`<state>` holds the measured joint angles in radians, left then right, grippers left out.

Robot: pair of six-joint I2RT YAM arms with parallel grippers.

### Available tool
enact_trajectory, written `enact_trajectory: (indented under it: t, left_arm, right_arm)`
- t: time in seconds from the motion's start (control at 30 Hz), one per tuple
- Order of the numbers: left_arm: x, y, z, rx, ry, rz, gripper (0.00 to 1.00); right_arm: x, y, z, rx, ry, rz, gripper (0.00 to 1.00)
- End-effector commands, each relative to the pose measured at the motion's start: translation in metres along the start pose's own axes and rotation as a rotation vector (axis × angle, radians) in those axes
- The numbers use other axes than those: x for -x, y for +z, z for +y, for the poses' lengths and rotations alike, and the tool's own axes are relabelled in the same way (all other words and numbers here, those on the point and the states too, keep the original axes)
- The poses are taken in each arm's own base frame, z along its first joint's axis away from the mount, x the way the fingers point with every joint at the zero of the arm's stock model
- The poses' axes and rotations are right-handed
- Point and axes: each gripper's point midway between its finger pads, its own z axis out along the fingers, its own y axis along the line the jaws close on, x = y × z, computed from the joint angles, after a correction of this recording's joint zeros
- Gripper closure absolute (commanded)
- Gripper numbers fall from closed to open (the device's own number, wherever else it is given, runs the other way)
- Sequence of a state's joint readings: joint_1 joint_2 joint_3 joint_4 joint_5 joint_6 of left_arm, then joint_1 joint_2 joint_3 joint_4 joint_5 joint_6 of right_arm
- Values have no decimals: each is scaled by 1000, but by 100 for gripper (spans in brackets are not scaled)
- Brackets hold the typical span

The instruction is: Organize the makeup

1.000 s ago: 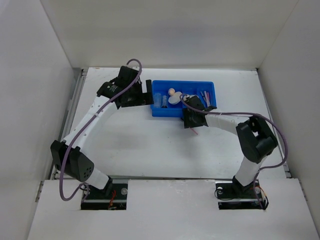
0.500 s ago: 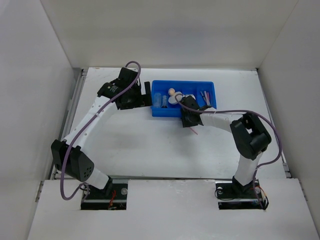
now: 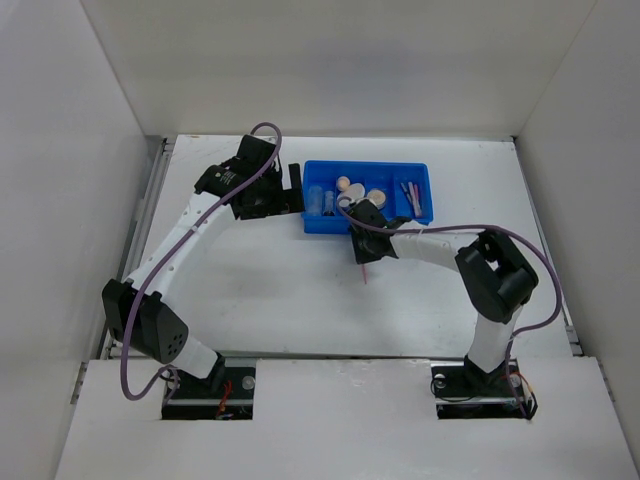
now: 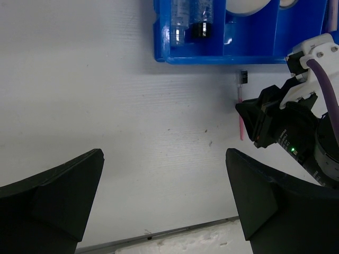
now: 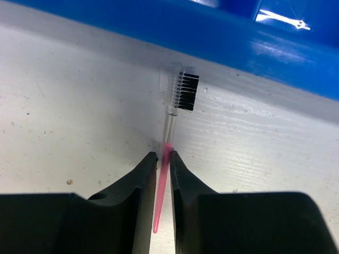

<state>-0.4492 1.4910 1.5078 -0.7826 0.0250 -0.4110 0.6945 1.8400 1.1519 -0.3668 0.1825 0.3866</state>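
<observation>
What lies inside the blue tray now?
The blue tray holds a clear tube on the left, round pads in the middle and thin pencils on the right. The right arm covers part of the near middle; what lies under it cannot be seen.

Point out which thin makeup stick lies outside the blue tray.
The pink-handled brush with a black comb head, on the table before the blue tray, between the right gripper's fingers; the other sticks lie inside it.
</observation>
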Motion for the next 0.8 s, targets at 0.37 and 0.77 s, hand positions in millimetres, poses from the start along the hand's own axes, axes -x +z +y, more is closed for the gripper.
enact_trajectory:
  t: [0.37, 0.77]
  left_arm:
    - [6, -9, 1, -4, -4, -31, 0]
    - [5, -14, 2, -8, -4, -39, 0]
  right_arm:
    - [-55, 7, -1, -59, 17, 174, 88]
    - [-24, -106, -4, -98, 44, -17, 96]
